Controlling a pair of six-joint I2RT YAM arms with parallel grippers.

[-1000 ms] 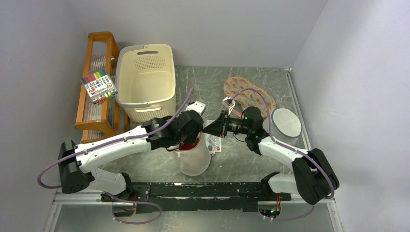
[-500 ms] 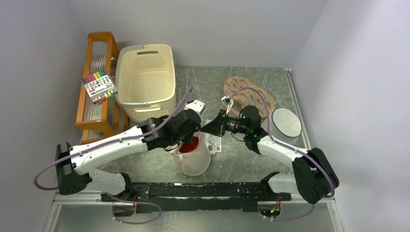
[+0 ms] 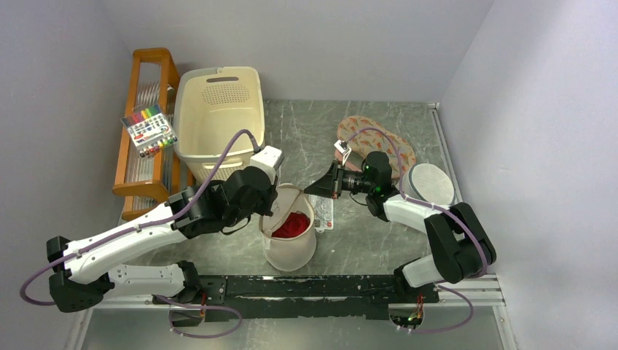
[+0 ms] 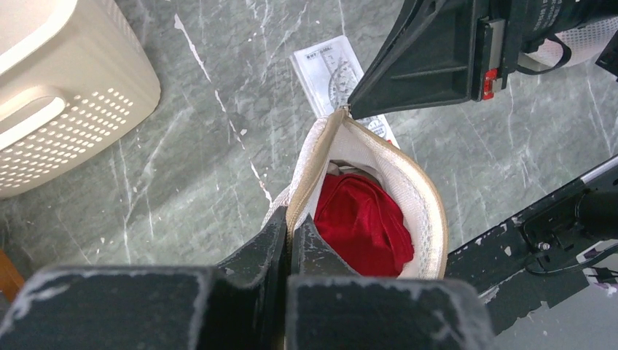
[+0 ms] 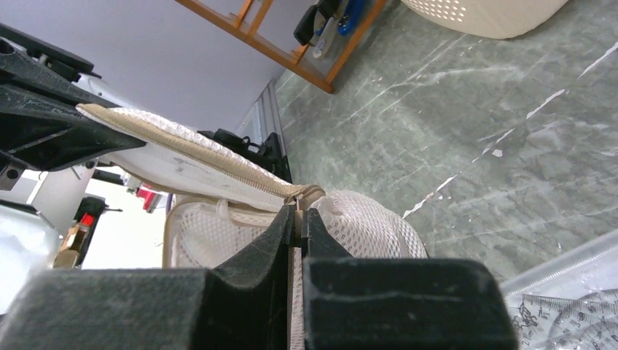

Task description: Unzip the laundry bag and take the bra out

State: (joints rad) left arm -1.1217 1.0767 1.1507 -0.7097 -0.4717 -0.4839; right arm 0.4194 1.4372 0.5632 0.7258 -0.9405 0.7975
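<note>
The cream mesh laundry bag [image 3: 291, 244] stands near the front of the table with its zipped rim parted. The red bra [image 3: 290, 224] lies inside it and also shows in the left wrist view [image 4: 361, 222]. My left gripper [image 3: 271, 213] is shut on the bag's left rim edge [image 4: 302, 182], just beside the bra. My right gripper [image 3: 312, 190] is shut on the zip pull at the far end of the opening [image 5: 299, 215]. The bag's mesh [image 5: 368, 226] bulges behind its fingers. The two rim halves spread apart between the grippers.
A cream laundry basket [image 3: 218, 120] and a wooden rack [image 3: 146, 146] with a marker pack [image 3: 149, 131] stand at the back left. Round patterned mats [image 3: 375, 142] and a whiter drum mesh bag [image 3: 430, 186] are at the right. A ruler packet [image 3: 324, 213] lies beside the bag.
My left arm has pulled back to the left with the rim, and the bag's mouth has opened wider. More of the red bra shows. My right gripper has shifted slightly toward the back.
</note>
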